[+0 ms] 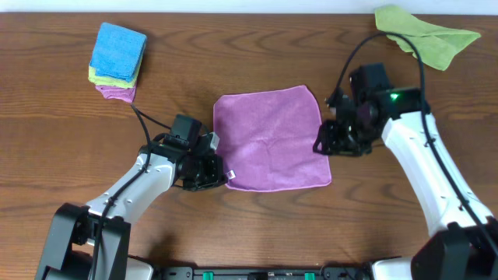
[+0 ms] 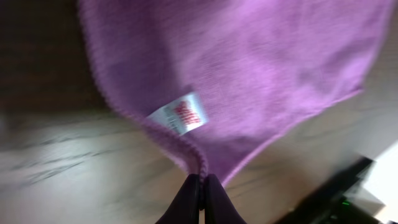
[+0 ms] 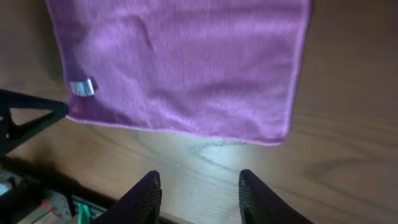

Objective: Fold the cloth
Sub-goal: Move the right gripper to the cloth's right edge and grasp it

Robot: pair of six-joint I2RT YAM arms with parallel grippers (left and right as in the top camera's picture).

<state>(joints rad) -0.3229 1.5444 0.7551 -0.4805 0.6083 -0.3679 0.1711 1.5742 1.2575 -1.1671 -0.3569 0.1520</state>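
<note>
On the counter [image 1: 257, 225], left fingers [image 2: 185, 202] clamp the cloth [image 1: 268, 138] at its 7 o'clock corner; right fingers [image 3: 140, 199], apart, should pinch the 5 o'clock corner squarely before lifting.

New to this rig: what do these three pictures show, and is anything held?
Two robot arms work at a brown wooden table. One picture looks down from above; the other two come from a camera on each wrist. A lilac square microfibre cloth lies spread in the middle, a stack of folded blue, green and purple cloths back left, a crumpled lime-green cloth back right. The left end effector is shut on that cloth's corner by its white tag; the right end effector is open, empty.
</note>
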